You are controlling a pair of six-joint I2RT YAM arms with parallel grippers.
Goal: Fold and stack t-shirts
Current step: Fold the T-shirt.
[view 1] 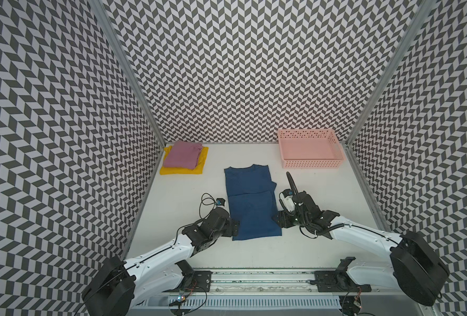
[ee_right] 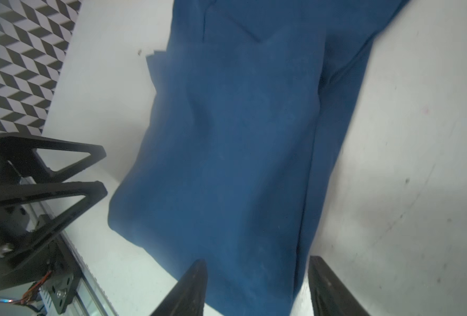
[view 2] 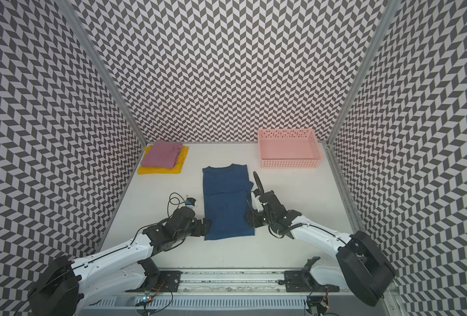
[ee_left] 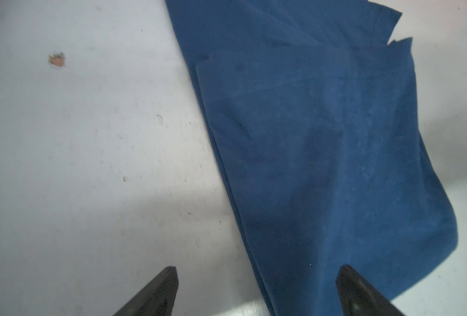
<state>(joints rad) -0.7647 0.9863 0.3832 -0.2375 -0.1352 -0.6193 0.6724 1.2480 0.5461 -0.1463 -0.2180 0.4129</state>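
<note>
Navy shirt (view 1: 250, 202) lies long-axis front-to-back; left jaws and right jaws, both spread and empty, straddle its opposite near-hem edges.

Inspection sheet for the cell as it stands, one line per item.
Surface: white table, scuffed, small orange speck.
Job's things: navy shirt flat mid-table, sides folded in; mauve-pink shirt folded on yellow shirt, far left corner.
Clutter: pink basket far right, nothing seen inside.
Grippers: left gripper and right gripper open, each astride a navy shirt edge.
Cables: cable loop by left wrist; hose on right.
Surroundings: chevron walls, front rail.
</note>
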